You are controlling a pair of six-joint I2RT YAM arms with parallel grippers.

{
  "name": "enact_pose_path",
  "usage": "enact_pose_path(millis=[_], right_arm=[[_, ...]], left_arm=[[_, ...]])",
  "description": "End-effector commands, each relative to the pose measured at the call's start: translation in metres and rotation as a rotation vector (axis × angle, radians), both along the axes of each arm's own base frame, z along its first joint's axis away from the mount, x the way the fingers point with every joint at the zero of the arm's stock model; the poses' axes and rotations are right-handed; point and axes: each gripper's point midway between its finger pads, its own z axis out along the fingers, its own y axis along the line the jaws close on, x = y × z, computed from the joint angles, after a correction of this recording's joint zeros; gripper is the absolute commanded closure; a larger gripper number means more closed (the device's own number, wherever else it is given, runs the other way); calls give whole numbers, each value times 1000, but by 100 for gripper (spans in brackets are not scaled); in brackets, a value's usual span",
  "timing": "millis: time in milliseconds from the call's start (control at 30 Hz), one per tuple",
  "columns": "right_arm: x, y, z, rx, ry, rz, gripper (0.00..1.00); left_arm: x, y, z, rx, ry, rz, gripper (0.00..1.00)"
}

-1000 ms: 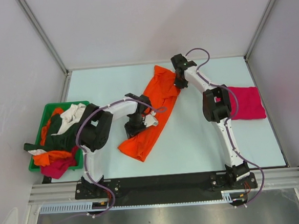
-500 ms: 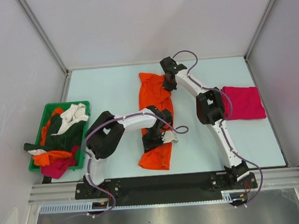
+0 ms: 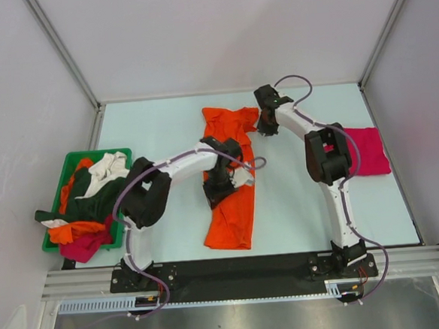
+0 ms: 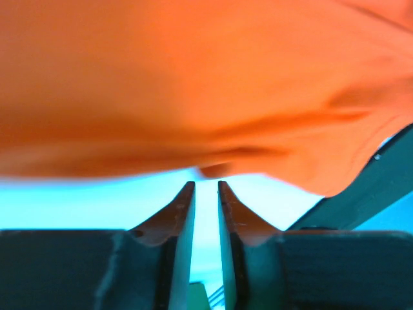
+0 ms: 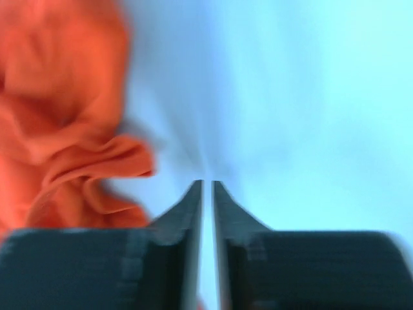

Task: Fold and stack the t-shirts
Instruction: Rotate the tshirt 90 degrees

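**Left gripper beside the shirt's waist, right gripper off its far corner**

Left gripper (image 4: 206, 185) hangs low just off the left edge of the bright orange t-shirt (image 3: 231, 220). Its jaws are parted only a crack and nothing sits between them. In its wrist view the cloth fills the top of the frame just beyond the fingertips. Right gripper (image 5: 207, 183) is also barely parted and holds nothing. It sits over bare counter (image 3: 150, 139), just beside the shirt's far right corner, with the bunched cloth lying to its left.

The orange t-shirt lies in a narrow strip. Its long axis runs from the near edge of the counter towards the far edge, almost square to the line of the arm bases. The far end is rumpled and the near end is flatter.

Any next fold probably has to cross that axis and bring one end over the other. The left arm looks nearer the near hem and the right arm nearer the far end.

A folded magenta t-shirt (image 3: 369, 150) lies well apart to the right, partly behind the right arm. More t-shirts are heaped in the green bin (image 3: 76, 154) on the left.
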Motion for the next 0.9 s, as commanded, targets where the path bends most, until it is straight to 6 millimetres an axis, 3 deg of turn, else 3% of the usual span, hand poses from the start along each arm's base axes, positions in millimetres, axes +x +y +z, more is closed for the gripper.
enact_pose_path(millis=[0,67,133,200,300,333,400,433,467,533,567,700,867], right_arm=[[23,-23,91,-37,-247,-12,61],[19,-21,111,-31,-288,5,46],[10,-17,124,-34,-300,28,41],[-2,-7,125,-20,-296,68,42],[-34,11,128,2,-303,112,46],[-46,29,131,10,-321,145,48],[-76,36,127,7,-321,168,51],[-87,44,124,21,-322,168,52],[-111,58,119,18,-316,210,55],[-134,73,113,32,-310,226,60],[-159,89,102,27,-292,273,64],[-203,113,74,12,-247,318,69],[-221,119,37,7,-176,302,72]], left_arm=[[56,17,73,-156,-155,174,71],[69,19,97,-208,-203,214,62],[85,27,114,-254,-242,283,55],[94,32,125,-296,-268,348,52],[108,36,121,-325,-303,424,53],[113,35,115,-336,-310,441,55],[116,31,114,-379,-289,484,58],[117,27,110,-410,-279,497,60],[117,25,109,-434,-266,523,61],[113,16,106,-489,-233,538,62],[111,13,105,-510,-217,549,62],[107,3,100,-570,-192,571,63],[104,-4,87,-602,-152,601,63]])
